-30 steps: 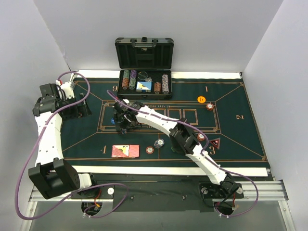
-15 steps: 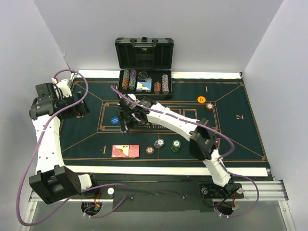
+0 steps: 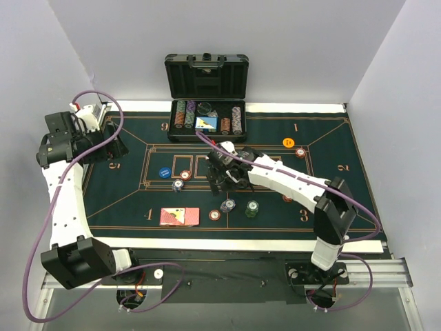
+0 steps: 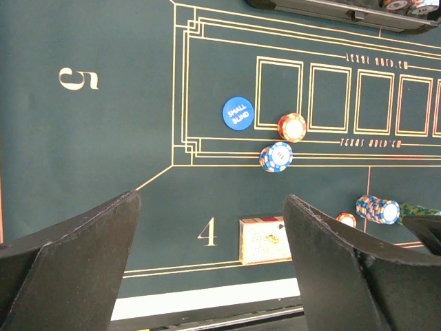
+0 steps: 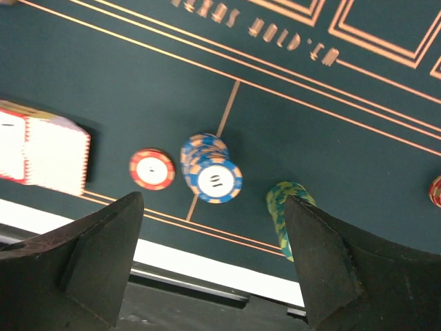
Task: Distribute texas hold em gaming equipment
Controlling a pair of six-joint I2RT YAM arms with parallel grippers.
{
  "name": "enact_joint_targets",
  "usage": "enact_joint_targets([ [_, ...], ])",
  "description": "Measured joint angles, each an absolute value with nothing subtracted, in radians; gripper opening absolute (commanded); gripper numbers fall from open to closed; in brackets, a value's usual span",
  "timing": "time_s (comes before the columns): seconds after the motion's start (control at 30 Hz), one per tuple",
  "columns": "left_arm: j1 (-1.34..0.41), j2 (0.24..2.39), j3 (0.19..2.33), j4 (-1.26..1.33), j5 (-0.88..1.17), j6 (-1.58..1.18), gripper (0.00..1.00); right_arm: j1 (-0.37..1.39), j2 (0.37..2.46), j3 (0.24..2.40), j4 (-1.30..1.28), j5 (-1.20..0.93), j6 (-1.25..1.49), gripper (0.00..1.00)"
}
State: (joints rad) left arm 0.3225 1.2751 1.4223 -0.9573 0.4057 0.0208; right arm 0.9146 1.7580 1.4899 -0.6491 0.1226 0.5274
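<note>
Firstly, bench [image 3: 124, 200]: green felt layout carried everything, and both tools hung above it.
Case [image 3: 207, 76]: black, lid raised, well beyond the right tool, with chip rows racked inside.
Right tool [image 5: 212, 203]: fingers were spread wide with nothing between them; it hovered over the middle of the felt, facing the near chips.
Left tool [image 4: 211, 200]: fingers were likewise apart and empty, over the felt's left end and well apart from the right tool.
Playing cards [image 5: 48, 155]: red-backed pile lay flat, outside the right tool's left finger.
Blue chip stack [image 5: 211, 172]: sat ahead of the right tool, between its fingers, top chips slid a little off the lower ones.
Green chip stack [image 5: 288, 210]: stood just beside the right tool's right finger, partly hidden by it.
Blue disc [image 4: 238, 111]: marked small blind, ahead of the left tool, with a red-and-white stack [image 4: 292, 126] just beside it.
Red chip [image 5: 152, 169]: lay single, just beside the blue chip stack on the left-finger side.
Risk: the chips were crowded, so a descent on the blue chip stack would likely nudge the red chip or tip the green chip stack. An off-centre squeeze could spill the already skewed chips.
</note>
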Motion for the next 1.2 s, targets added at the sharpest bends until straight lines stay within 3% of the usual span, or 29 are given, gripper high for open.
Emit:
enact_joint_targets([
  [0.4,0.323,1.223,1.309,-0.960,0.419,-0.006,0.96,0.899,1.758,1.342,-0.559,0.077,0.522,0.80],
  [1.2,0.323,1.196,1.309,-0.962,0.396,-0.014,0.96,0.896,1.811,1.253,-0.424,0.030,0.525,0.65],
])
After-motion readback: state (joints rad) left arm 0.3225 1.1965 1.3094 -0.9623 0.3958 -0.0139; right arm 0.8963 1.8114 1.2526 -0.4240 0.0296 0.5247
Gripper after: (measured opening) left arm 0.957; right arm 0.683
